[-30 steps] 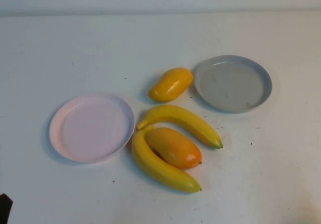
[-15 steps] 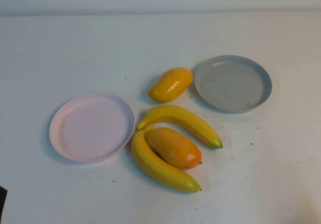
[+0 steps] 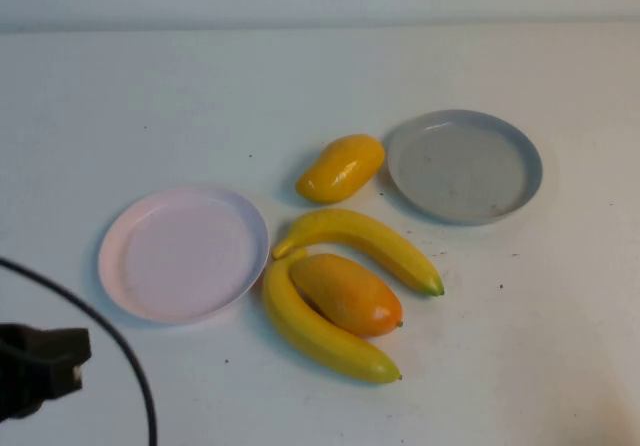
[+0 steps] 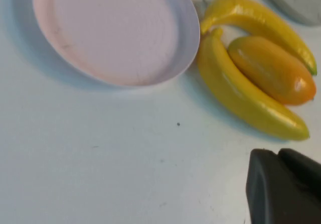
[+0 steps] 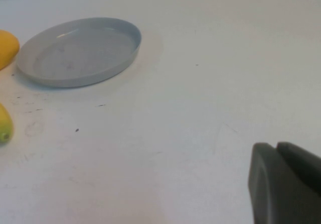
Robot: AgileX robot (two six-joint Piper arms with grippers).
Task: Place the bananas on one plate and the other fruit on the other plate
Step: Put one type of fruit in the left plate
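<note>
**Left pincer at the near-left corner; fruit lies ahead and to its right**

Nearest the robot, the left pincer (image 3: 40,366) is held well above the near-left edge of the tabletop (image 3: 180,96), its cable arcing beside it. Its fingers are closed on nothing. The right pincer (image 5: 286,184) shows only as a dark body in its own wrist view, over bare tabletop on the right, and is out of the high view; it is closed too.

From the left pincer, the near banana (image 3: 318,328) lies forward and to the right. Its long axis runs from its stem by the pink plate's rim toward the near right, curving round the blushed mango (image 3: 347,293), which rests in its hollow and touches it. The left arm looks the nearer one to this cluster.

Next out, the pink plate (image 3: 130,228) holds nothing. The second banana (image 3: 365,241) lies just behind the blushed mango, its stem near the first banana's stem.

Farther on sits the yellow mango (image 3: 341,167), alone. Farthest right, the grey-blue plate (image 3: 532,166) is also bare, nearer the right arm.
</note>
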